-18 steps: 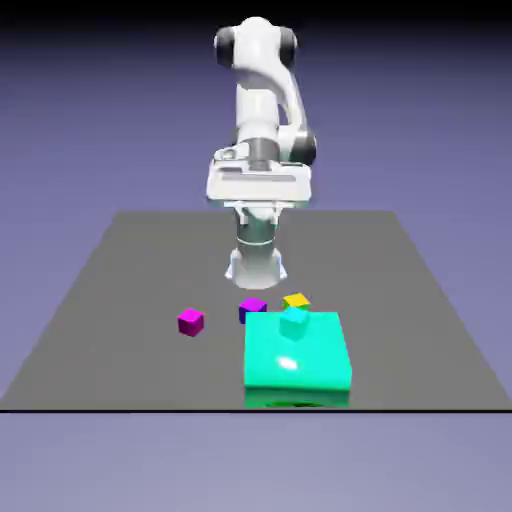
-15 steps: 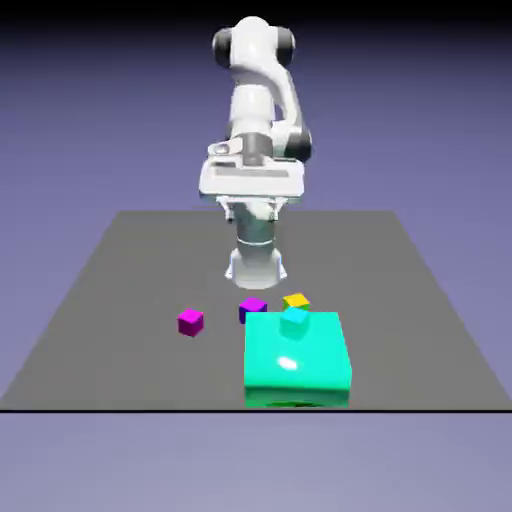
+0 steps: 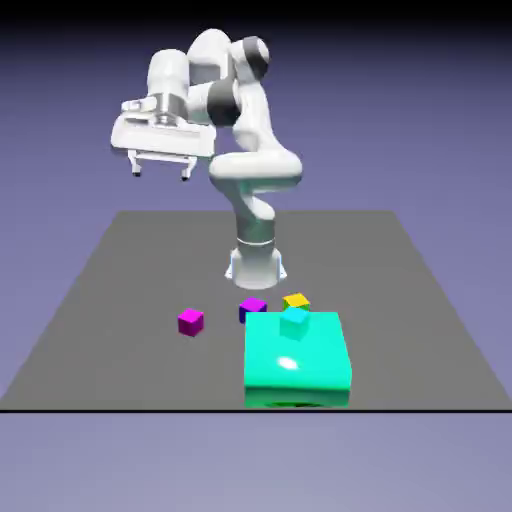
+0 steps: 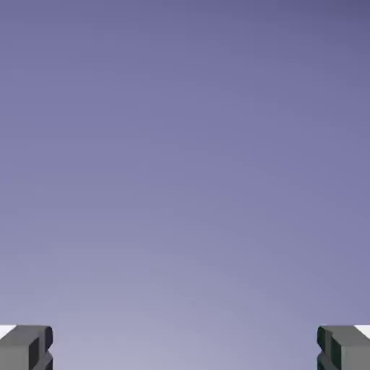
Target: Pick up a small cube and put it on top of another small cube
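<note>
The tiny all-magenta cube (image 3: pixel 190 321) rests on the grey table (image 3: pixel 120 290) toward the exterior view's left. My gripper (image 3: pixel 160 172) hangs open high above the table's far left part, well apart from every cube, with nothing between its fingers. The hand view holds only the blue-violet backdrop, with my gripper (image 4: pixel 185 347) spread wide and one fingertip (image 4: pixel 29 348) in each bottom corner. A magenta-topped cube with dark blue sides (image 3: pixel 252 309), a yellow cube (image 3: pixel 296 301) and a small cyan cube (image 3: pixel 294 320) cluster by the big block.
A big cyan block (image 3: pixel 297 361) sits near the table's front edge, right of middle. The arm's base (image 3: pixel 256 265) stands behind the cube cluster.
The arm has swung its hand up and toward the exterior view's left, away from above the cubes. None of the cubes has moved.
</note>
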